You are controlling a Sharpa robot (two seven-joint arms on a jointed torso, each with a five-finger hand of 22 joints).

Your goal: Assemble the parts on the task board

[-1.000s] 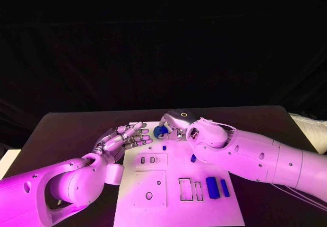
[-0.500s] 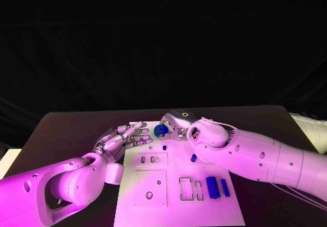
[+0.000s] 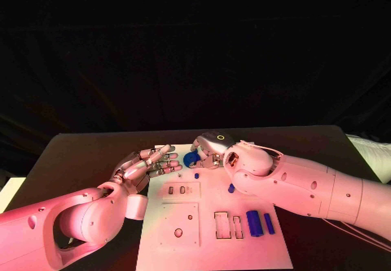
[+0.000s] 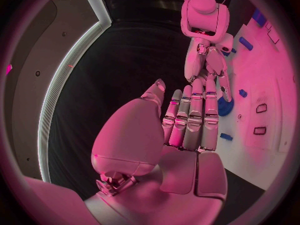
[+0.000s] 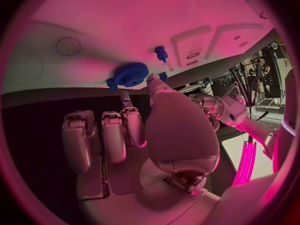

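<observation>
Head view: the right hand [image 3: 210,151] pinches a blue gear [image 3: 192,158] above the task board's [image 3: 210,248] far edge; left hand [image 3: 151,164] spread, empty.

Right wrist view: small, rigid, likely light; best held by its toothed rim.

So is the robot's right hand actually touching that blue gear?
Touching. In the right wrist view the right hand pinches the blue gear between fingertips, with no gap showing. The head view agrees, the gear sitting against that hand.
</observation>
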